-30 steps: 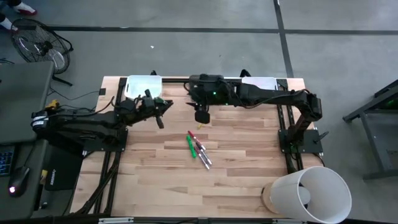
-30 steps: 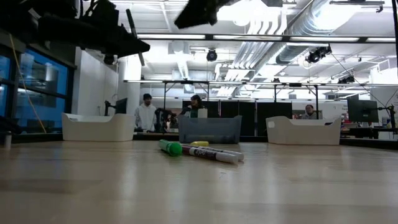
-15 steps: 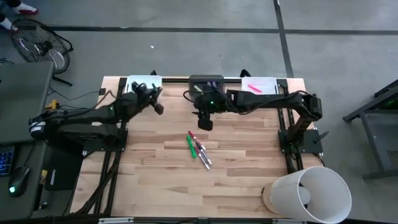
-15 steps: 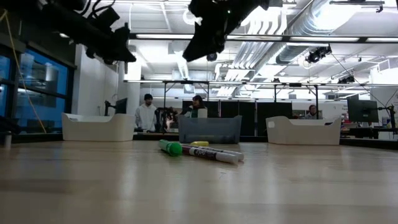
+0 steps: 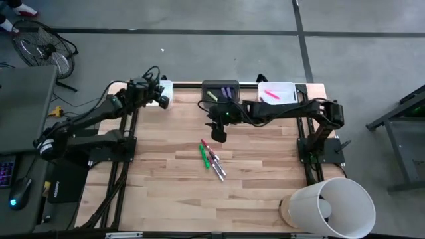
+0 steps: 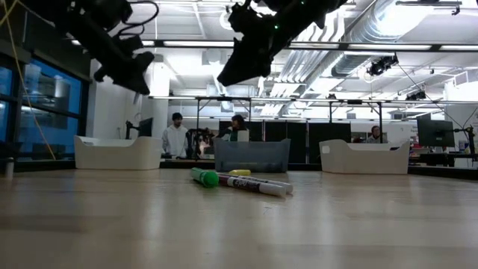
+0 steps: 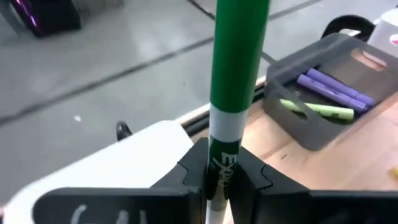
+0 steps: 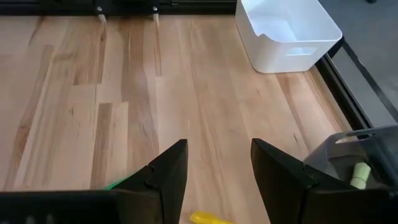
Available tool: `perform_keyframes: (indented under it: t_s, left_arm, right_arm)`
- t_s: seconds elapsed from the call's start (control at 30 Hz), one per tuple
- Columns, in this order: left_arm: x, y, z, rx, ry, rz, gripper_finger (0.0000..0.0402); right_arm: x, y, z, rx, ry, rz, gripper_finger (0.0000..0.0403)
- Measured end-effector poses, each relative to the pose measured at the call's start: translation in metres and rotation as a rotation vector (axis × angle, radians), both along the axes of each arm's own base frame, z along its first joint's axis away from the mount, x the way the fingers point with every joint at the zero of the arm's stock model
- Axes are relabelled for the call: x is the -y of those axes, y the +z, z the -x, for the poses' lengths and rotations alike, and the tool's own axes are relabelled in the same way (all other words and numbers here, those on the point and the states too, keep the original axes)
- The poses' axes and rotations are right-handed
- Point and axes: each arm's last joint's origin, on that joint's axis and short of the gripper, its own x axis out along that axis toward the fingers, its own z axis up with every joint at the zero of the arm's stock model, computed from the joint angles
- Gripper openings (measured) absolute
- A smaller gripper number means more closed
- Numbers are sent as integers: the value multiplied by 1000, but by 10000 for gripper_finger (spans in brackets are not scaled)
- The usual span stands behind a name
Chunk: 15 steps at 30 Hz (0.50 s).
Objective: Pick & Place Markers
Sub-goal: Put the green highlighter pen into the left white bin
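Where overhead blurs it, left pincer (image 7: 219, 180) visibly clamps green marker (image 7: 236, 68).

A white bin (image 5: 166, 93) sits at the back left of the wooden table (image 5: 252, 192), a grey bin (image 5: 220, 89) in the middle, and another white bin (image 5: 282, 91) at the right. A big white tube (image 5: 332, 207) lies at the front right corner. People (image 6: 176, 136) stand far behind the table.

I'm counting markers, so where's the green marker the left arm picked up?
The left pincer holds the green marker upright, at the table's far left corner over the white bin.
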Motion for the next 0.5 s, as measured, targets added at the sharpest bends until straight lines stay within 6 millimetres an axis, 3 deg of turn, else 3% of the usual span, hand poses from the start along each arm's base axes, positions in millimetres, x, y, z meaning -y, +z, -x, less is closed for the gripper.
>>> perform_keyframes:
  t_s: [0.3,0.5]
  left_arm:
    - [-40,-29,17,-5,146,226,34]
    - [-59,-44,17,69,204,327,34]
  right_arm:
    - [0,0,0,3,0,0,165]
    - [-1,0,0,4,-1,-5,165]
